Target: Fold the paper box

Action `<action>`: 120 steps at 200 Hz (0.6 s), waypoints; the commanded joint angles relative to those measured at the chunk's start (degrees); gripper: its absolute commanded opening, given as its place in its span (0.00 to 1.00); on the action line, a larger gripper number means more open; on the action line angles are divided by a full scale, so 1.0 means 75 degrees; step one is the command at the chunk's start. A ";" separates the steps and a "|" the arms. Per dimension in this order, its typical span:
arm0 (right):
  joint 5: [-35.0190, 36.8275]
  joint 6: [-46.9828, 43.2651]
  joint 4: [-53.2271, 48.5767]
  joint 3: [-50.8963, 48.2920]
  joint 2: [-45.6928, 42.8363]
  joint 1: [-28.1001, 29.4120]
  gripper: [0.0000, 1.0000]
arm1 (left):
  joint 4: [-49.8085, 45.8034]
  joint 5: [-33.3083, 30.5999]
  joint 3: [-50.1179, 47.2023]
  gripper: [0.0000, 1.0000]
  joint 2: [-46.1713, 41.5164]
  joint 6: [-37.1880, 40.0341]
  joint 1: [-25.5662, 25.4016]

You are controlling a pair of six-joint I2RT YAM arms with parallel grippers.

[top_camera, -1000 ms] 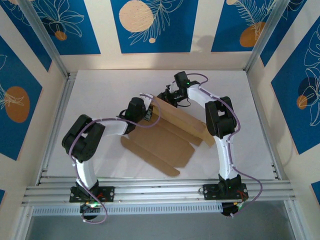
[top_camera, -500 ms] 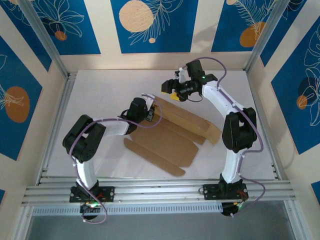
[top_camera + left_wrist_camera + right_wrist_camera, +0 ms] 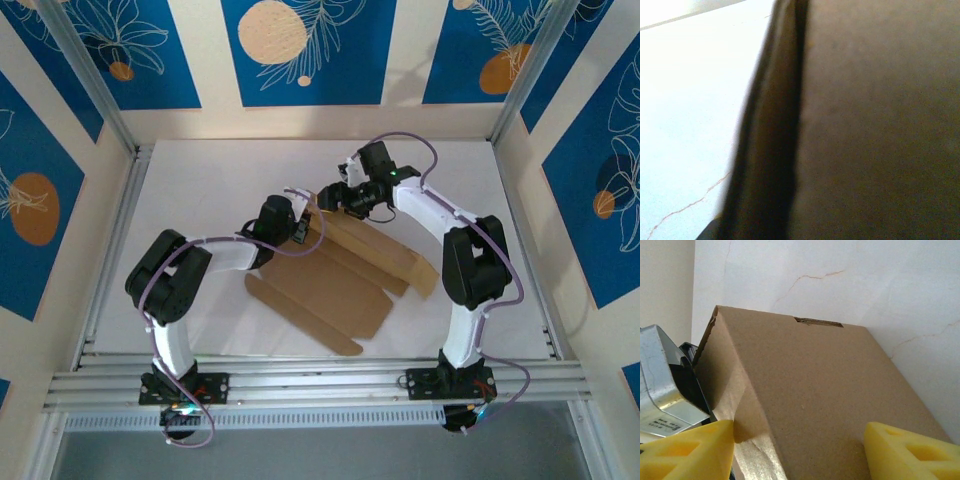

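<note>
The paper box (image 3: 330,290) is a brown cardboard sheet, partly folded, lying mid-table with one long wall raised along its far right side. My left gripper (image 3: 303,228) sits at the box's far left corner, shut on the cardboard there. In the left wrist view the paper box (image 3: 880,125) presses close against the lens and hides the fingers. My right gripper (image 3: 335,200) hovers just beyond that same corner, open. In the right wrist view its yellow fingertips (image 3: 690,450) stand wide apart over a tilted panel of the paper box (image 3: 810,380), which has a slot (image 3: 818,322) at its top edge.
The white table (image 3: 200,180) has free room to the left and behind the box. Aluminium rails (image 3: 320,385) run along the near edge, and frame posts and patterned walls close in the sides. The left gripper's metal body (image 3: 660,390) lies beside the panel.
The right arm lifted and swung back off the box, then came down again toward its far left corner with jaws wider apart. The cardboard shifted slightly. The left arm stayed put.
</note>
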 commanded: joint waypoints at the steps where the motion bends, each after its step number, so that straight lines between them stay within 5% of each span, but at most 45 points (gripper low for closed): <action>1: 0.1028 -0.0238 -0.0625 -0.0067 0.0103 0.0046 0.64 | 0.0150 0.0054 0.0067 0.00 0.0090 -0.0037 -0.0026; 29: 0.1656 -0.0258 -0.0932 0.0018 0.0171 0.0080 0.59 | 0.0291 0.0209 -0.0098 0.27 -0.0358 -0.0186 -0.0025; 57: 0.1273 -0.0213 -0.0559 -0.0177 -0.0068 0.0027 0.58 | 0.0275 0.0247 -0.0410 0.39 -0.1026 -0.0352 0.0001; 120: 0.0267 -0.0319 -0.0284 -0.0063 0.0192 -0.0123 0.57 | 0.0315 0.0914 -0.1232 0.41 -0.2654 -0.1268 0.0725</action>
